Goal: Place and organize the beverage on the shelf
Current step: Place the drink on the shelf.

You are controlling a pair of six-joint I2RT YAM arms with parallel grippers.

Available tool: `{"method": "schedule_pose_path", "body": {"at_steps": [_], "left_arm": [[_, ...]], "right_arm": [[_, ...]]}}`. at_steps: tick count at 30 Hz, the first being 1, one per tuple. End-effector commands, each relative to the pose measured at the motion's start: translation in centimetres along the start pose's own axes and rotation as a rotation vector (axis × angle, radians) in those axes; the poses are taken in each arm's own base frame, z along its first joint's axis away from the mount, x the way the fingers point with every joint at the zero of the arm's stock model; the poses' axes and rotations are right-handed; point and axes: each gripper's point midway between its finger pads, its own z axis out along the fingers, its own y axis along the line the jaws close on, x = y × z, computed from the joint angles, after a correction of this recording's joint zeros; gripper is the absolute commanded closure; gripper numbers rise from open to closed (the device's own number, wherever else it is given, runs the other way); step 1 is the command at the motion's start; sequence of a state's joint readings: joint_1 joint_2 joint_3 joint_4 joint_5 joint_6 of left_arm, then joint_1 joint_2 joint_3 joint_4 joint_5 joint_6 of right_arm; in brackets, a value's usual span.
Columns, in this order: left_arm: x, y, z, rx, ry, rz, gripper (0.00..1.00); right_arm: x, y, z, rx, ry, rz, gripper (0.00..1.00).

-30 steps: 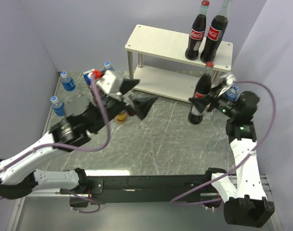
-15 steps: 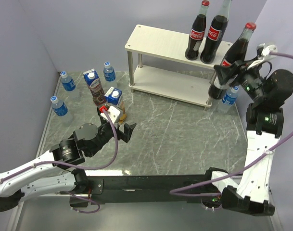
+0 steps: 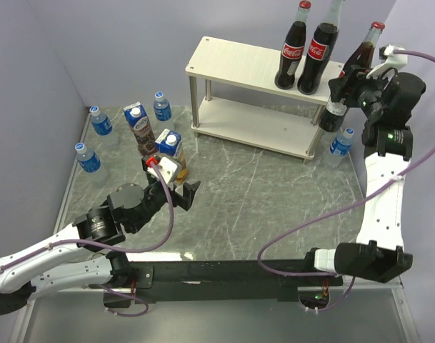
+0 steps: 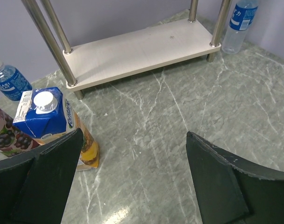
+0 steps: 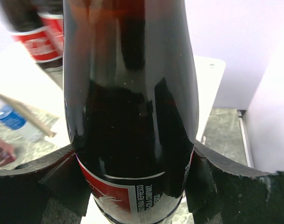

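Coca-Cola bottle (image 5: pixel 130 116), red-capped: clamped low on its body by my right end effector (image 3: pixel 343 84), tilted, in the air off the right end of the shelf (image 3: pixel 231 64), not yet set down.

Two more Coca-Cola bottles (image 3: pixel 303 57): upright and close together on the top board, toward its right end.

Step in hand, as I judge it: stand the held bottle beside that pair. To do it well, I should bring it upright, carry the base above the board's edge, lower it squarely, and let go only once it stands.

Margins: the strip right of the pair looks narrow, with the board corner on one side and glass shoulders on the other, so a tilted entry could topple them. The board's left half offers wider room. Water bottle (image 3: pixel 340 143): on the worktop (image 3: pixel 260 193) by the right front leg.

Left end effector (image 4: pixel 133 135): fingers wide apart, holding nothing, high over the worktop near the pineapple carton (image 4: pixel 53 126).
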State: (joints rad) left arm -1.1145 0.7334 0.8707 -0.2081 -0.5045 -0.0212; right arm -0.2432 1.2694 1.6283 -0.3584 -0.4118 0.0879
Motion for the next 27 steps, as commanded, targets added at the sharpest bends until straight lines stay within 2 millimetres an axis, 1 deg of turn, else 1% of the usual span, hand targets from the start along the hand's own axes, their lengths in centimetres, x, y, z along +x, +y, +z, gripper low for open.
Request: {"method": "schedule_pose_path", "body": {"at_steps": [1, 4, 6, 10, 12, 14, 19, 21, 23, 27], "left_arm": [[-0.3, 0.3, 0.2, -0.021, -0.008, 0.006, 0.03], [0.0, 0.5, 0.3, -0.029, -0.002, 0.043, 0.03], [0.1, 0.5, 0.4, -0.032, 0.003, 0.047, 0.02], [0.3, 0.5, 0.5, -0.036, 0.009, 0.053, 0.03], [0.4, 0.5, 0.6, -0.036, 0.013, 0.057, 0.02], [0.5, 0.5, 0.6, -0.036, 0.014, 0.058, 0.02], [0.6, 0.5, 0.7, -0.039, 0.017, 0.06, 0.02], [0.6, 0.5, 0.7, -0.04, 0.017, 0.061, 0.02], [0.7, 0.5, 0.7, -0.039, 0.017, 0.061, 0.02], [0.8, 0.4, 0.8, -0.037, 0.022, 0.064, 0.02]], "right_arm": [[-14.9, 2.1, -3.9, 0.011, -0.463, -0.174, 1.0], [-15.9, 1.8, -3.6, 0.023, -0.481, -0.178, 1.0], [-16.1, 1.9, -3.4, 0.02, -0.484, -0.175, 1.0], [-17.2, 2.6, -4.0, 0.0, -0.503, -0.171, 1.0], [-17.5, 2.5, -4.0, 0.002, -0.512, -0.171, 1.0], [-18.4, 2.7, -4.3, 0.003, -0.534, -0.179, 1.0], [-19.3, 1.9, -3.5, 0.028, -0.571, -0.188, 1.0], [-18.9, 1.4, -3.0, 0.041, -0.562, -0.182, 1.0], [-19.2, 1.2, -2.7, 0.044, -0.588, -0.185, 1.0], [-18.7, 0.5, -1.6, 0.056, -0.598, -0.175, 1.0]]}}
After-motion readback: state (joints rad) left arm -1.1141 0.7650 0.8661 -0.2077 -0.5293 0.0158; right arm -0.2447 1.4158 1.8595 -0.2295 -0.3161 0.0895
